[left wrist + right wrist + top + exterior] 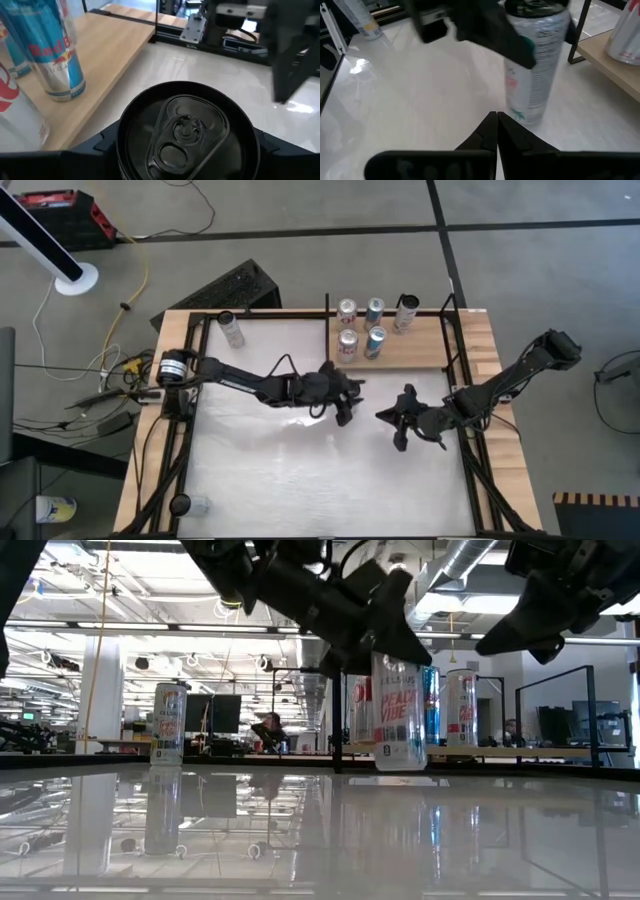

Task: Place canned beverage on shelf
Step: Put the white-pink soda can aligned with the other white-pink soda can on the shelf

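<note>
Clamping its fingers round a white can [399,712], the left gripper [345,395] is gripping just below the rim so the can is staying upright, long axis vertical, lid up, on the table [300,470] just beside the shelf [420,350]. Waiting nearby, the right gripper [402,420] is pinched together, empty.

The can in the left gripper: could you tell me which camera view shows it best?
The low view: the can shows full height, label readable, standing on the table with the left gripper around its top. Left wrist shows only its lid; right wrist shows its side; high view hides it.
</note>
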`<state>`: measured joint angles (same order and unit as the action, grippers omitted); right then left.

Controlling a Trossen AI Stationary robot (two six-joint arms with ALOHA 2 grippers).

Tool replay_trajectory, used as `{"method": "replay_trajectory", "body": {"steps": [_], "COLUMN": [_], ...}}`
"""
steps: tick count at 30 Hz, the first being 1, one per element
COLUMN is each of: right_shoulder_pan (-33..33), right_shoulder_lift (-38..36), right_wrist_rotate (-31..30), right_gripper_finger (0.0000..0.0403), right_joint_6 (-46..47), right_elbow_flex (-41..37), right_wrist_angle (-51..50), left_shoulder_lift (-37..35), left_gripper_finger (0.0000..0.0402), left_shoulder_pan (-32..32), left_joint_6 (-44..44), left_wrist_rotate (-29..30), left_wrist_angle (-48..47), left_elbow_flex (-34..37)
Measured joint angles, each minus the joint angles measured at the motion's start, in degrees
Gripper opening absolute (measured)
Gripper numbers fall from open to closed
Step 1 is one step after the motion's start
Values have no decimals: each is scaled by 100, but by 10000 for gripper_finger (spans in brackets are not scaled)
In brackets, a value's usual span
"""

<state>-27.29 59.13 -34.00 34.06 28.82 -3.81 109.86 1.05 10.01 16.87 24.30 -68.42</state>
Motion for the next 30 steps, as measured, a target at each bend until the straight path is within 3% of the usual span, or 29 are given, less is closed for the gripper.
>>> {"method": "replay_trajectory", "body": {"steps": [5,9,17,25,30], "right_shoulder_pan": [46,44,44,101,204], "right_shoulder_lift": [0,0,7,7,9], "right_wrist_rotate": [0,0,70,103,110], "right_gripper_finger": [32,27,37,46,85], "right_joint_6": [-1,-2,1,-24,-398], "right_elbow_flex": [0,0,2,2,2], "right_wrist_angle": [2,3,0,89,266], "left_shoulder_lift": [0,0,-13,-191,-622], "left_gripper_finger": [232,234,384,371,373], "left_shoulder_pan": [93,111,110,115,126], "left_joint_6": [1,-322,-269,-498,-600], "left_wrist_rotate": [209,50,-2,6,-13], "left_wrist_angle": [-123,-84,-42,-103,-317], "left_elbow_flex": [-37,-37,-53,-48,-48]}}
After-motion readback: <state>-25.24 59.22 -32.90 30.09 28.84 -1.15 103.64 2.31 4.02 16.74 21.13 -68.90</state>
